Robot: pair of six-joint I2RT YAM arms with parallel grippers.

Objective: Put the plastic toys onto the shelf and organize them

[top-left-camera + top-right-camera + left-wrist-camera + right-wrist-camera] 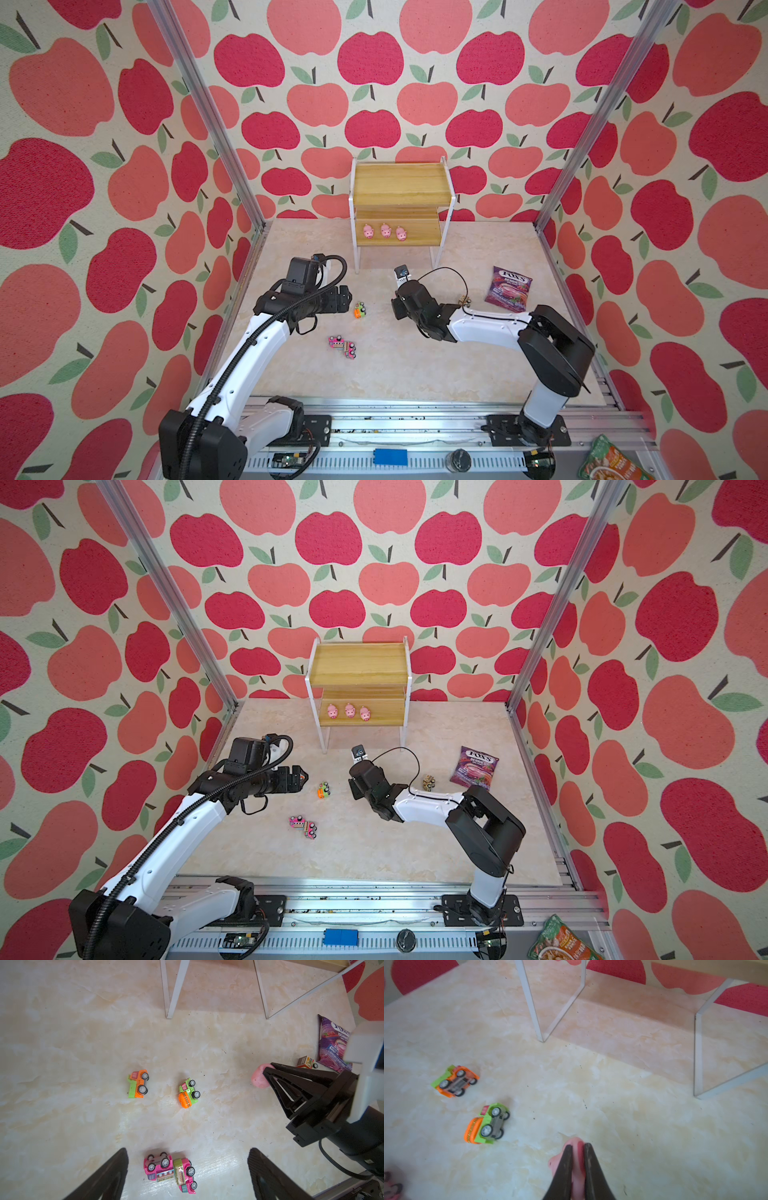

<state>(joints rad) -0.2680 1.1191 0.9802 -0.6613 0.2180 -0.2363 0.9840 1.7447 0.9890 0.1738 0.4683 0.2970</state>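
Observation:
The shelf point(401, 183) stands at the back with three pink pigs point(386, 230) in a row on its lower board. My right gripper point(578, 1147) is shut on another pink pig point(554, 1162), just above the floor in front of the shelf; the left wrist view shows that pig point(257, 1079) too. My left gripper point(188, 1149) hangs open above two pink trucks point(159, 1167) lying against each other. An orange-green truck point(138, 1084) and a green mixer truck point(188, 1093) lie on their sides. A brown truck point(463, 300) sits by the right arm.
A purple candy bag point(509, 289) lies at the right, near the brown truck. A green snack packet point(611, 461) sits outside the front right corner. The shelf's white legs point(538, 1022) stand close ahead of the right gripper. Apple-patterned walls enclose the floor.

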